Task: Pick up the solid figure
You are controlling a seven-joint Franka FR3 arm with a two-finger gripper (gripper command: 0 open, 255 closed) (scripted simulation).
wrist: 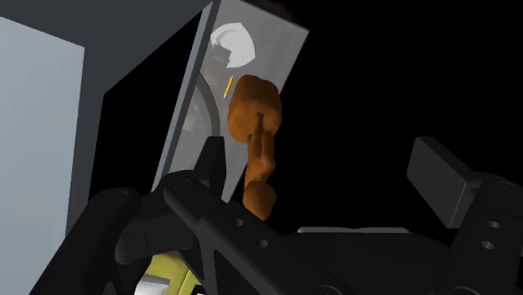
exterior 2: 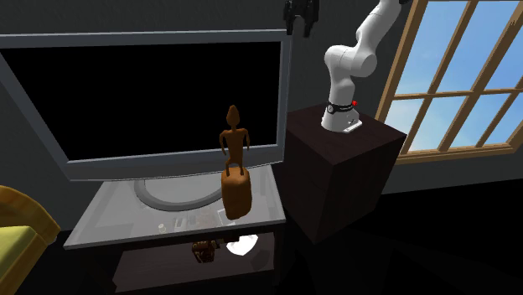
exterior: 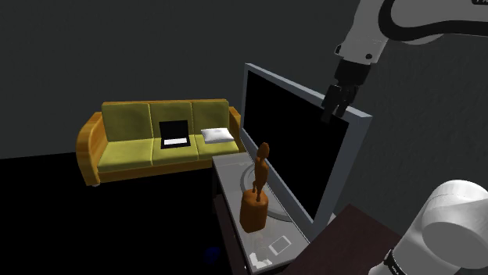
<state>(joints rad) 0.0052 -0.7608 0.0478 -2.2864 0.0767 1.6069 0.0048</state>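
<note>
Close to the top edge of the television (exterior: 301, 141), the black gripper (exterior: 331, 108) hangs with its fingers pointing down. In the wrist view the two fingers stand well apart with nothing clasped between them. The arm reaches up and over from its dark box stand (exterior 2: 335, 172), which sits just beside the low table (exterior 2: 109, 214).

The solid figure (exterior: 256, 191), a brown carved person on a rounded base, stands upright on the table top, close in front of the screen. Through the wrist camera it shows below and off to one side, in line with the gap between the fingers and nearer the one on the screen's side.

I judge this to be the approach step: the hand is open and still off to the arm's side of the target, and no descent to grasp height has been made. The next move calls for going across to the figure as well as down in front of the screen, keeping clear of its frame, then a close around the slim torso or the wider base.

Beyond the table, a yellow sofa (exterior: 156, 144) carries an open laptop (exterior: 174, 134) and a white cushion (exterior: 217, 135). A window (exterior 2: 453, 75) shows behind the stand.
</note>
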